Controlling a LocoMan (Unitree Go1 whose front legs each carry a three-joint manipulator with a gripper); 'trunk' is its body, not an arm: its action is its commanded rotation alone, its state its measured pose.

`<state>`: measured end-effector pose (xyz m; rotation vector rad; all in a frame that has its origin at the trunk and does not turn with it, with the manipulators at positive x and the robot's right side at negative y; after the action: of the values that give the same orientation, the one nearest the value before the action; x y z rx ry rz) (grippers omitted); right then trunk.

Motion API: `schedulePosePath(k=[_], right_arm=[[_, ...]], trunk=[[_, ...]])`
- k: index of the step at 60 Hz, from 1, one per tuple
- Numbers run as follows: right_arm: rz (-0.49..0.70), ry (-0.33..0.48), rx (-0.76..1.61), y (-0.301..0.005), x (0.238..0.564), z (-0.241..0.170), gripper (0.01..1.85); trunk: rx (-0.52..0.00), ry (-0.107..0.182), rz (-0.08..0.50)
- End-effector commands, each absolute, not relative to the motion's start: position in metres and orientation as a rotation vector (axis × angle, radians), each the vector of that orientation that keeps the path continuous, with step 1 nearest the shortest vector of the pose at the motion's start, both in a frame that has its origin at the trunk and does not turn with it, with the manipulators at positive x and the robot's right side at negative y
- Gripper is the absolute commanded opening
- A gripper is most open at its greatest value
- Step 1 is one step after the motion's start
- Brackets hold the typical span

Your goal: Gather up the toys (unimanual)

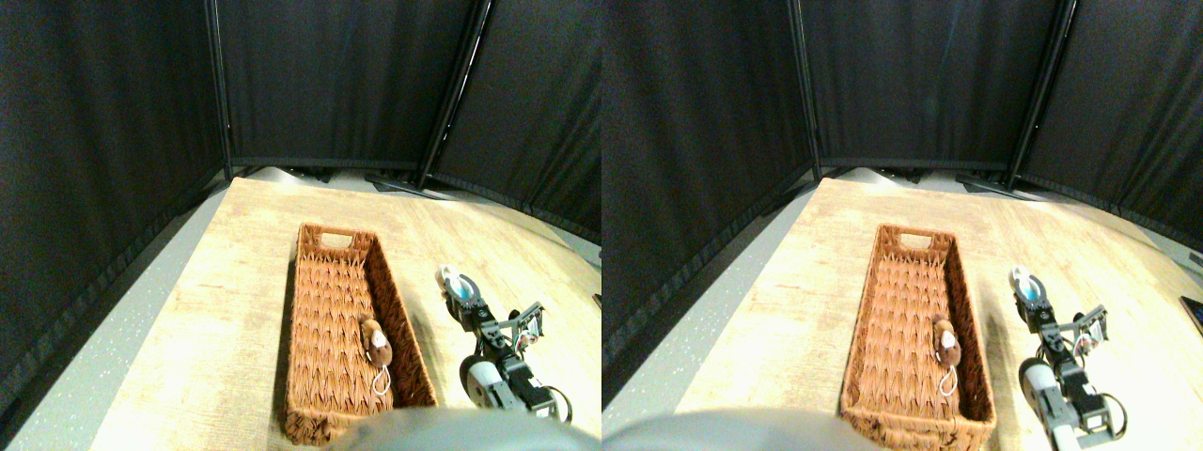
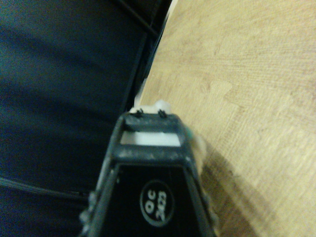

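Note:
A brown plush toy (image 1: 376, 343) with a white string loop lies inside the wicker basket (image 1: 310, 282), near its right wall toward the near end. To the right of the basket, my right gripper (image 1: 462, 295) reaches over the wooden table and is shut on a small blue and white toy (image 1: 453, 279) that sticks out past its tip. In the wrist view the dark jaw frame (image 2: 148, 163) fills the lower part. A white bit of that toy (image 2: 161, 105) shows just beyond the jaw's end, with a teal edge beside it.
The light wooden table (image 1: 235, 244) carries the long basket lengthwise at its middle. Black curtain panels (image 1: 338, 85) on dark frames close off the back and both sides. A grey speckled floor (image 1: 113, 329) runs along the table's left edge.

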<state>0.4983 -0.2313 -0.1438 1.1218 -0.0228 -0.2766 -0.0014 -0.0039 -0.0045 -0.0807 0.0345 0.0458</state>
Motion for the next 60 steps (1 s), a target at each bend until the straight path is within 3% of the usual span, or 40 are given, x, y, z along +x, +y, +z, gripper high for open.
schedulePosePath(k=[1,22,60], right_arm=[[-0.175,-0.053,1.104,-0.216,0.502,-0.125,0.06],[-0.050,0.059,1.119,-0.163,0.518,-0.110,0.06],[0.023,0.128,1.075,-0.109,0.521,-0.121,0.06]], trunk=[[-0.112,0.024,0.059],[-0.171,0.002,0.129],[-0.270,-0.028,0.207]])
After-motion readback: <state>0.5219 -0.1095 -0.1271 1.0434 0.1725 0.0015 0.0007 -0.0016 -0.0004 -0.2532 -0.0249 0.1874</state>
